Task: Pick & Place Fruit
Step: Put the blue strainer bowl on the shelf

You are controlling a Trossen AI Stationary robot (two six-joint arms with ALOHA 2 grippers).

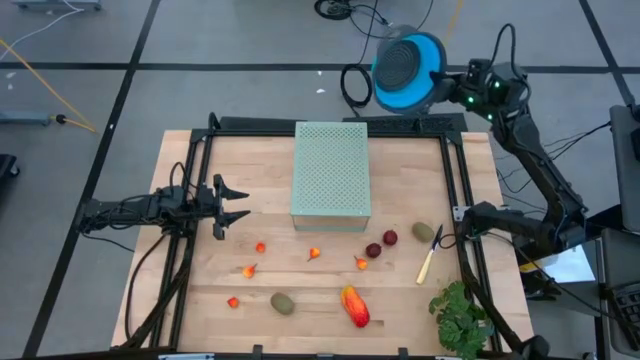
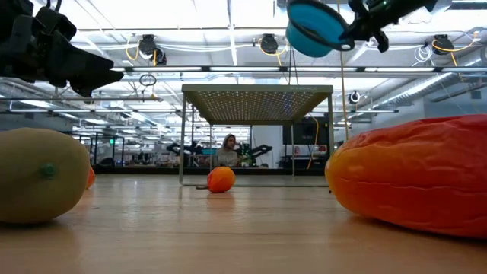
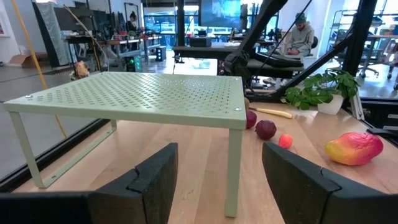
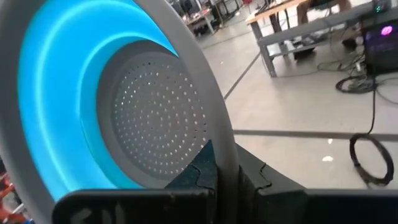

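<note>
On the wooden table, view by view:

High view, table: a light wooden table (image 1: pixel 200 300) is seen with a pale green perforated metal shelf (image 1: pixel 331 175) standing at its far middle.
High view, fruit: the toy fruit is scattered along the near half; a large orange-red oblong piece (image 1: pixel 354 306) is seen near the front edge, a brownish-green oval (image 1: pixel 283 302) just left of it, and two dark red round ones (image 1: pixel 381 244) side by side right of the shelf's near corner. Small orange-red pieces (image 1: pixel 260 247) are spread between them. A second brownish-green oval (image 1: pixel 423 232) lies by a yellow-handled knife (image 1: pixel 430 255).
High view, greenery: a leafy green bunch (image 1: pixel 460 318) is placed at the near right corner.
High view, left gripper: the left gripper (image 1: pixel 236 203) is held over the left side of the table, well apart from any fruit, jaws spread and empty.
High view, right gripper: the right gripper (image 1: pixel 448 84) is raised beyond the far right edge, its jaws pinching the rim of a round blue colander with a grey perforated centre (image 1: pixel 405 68).

Low view, fruit: the oblong piece and the oval are seen close at right and left, a small orange piece between them farther off.
Low view, colander: it is seen high at the upper right.

Left wrist view, jaws: the two dark fingers (image 3: pixel 155 180) are parted with nothing between them, facing the shelf.

Right wrist view, grip: the colander rim is clamped between the fingers.
</note>
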